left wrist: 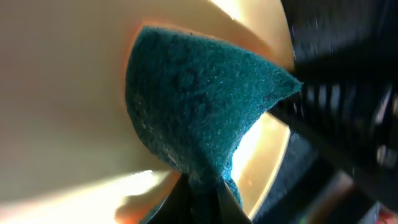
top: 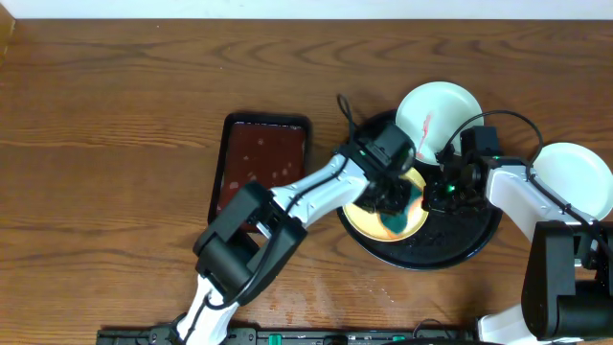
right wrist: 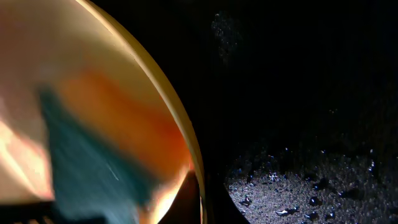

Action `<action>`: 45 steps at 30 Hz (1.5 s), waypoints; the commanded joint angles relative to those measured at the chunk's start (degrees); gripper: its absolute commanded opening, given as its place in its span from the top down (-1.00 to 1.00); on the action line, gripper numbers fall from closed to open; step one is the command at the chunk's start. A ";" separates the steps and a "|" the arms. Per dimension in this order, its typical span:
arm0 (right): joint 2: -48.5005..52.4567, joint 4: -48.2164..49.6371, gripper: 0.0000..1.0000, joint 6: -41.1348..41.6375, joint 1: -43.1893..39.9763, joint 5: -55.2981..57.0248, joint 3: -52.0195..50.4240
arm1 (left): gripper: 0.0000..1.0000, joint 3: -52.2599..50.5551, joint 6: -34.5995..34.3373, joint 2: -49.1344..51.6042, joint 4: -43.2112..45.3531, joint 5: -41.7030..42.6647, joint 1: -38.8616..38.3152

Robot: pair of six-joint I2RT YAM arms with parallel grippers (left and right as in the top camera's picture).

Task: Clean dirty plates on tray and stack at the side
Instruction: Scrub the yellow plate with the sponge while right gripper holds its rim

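The pale yellow plate (top: 395, 217) lies on the round black tray (top: 469, 240). My left gripper (top: 393, 209) is shut on the teal sponge (left wrist: 199, 118) and presses it onto the yellow plate (left wrist: 56, 93). My right gripper (top: 433, 192) is shut on the yellow plate's rim (right wrist: 186, 149), one finger on each side. A bluish-white plate with a red smear (top: 436, 113) leans on the tray's far edge. A clean bluish-white plate (top: 575, 177) lies on the tabletop at the right.
A small rectangular dark-red tray (top: 261, 163) lies left of the black tray. The wet tray floor (right wrist: 298, 186) shows water drops. Both arms cross over the black tray.
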 commanded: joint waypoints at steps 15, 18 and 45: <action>2.21 0.15 0.97 0.39 0.13 5.38 -0.68 | 0.85 10.12 0.85 0.20 -21.70 -40.96 7.15; 2.21 -0.02 0.98 0.39 0.13 5.38 -0.68 | 0.85 12.15 0.98 0.20 -21.38 -40.79 6.05; 2.21 0.15 0.98 0.37 0.13 5.40 -0.68 | 0.85 10.93 5.35 7.43 -7.32 -9.40 -1.62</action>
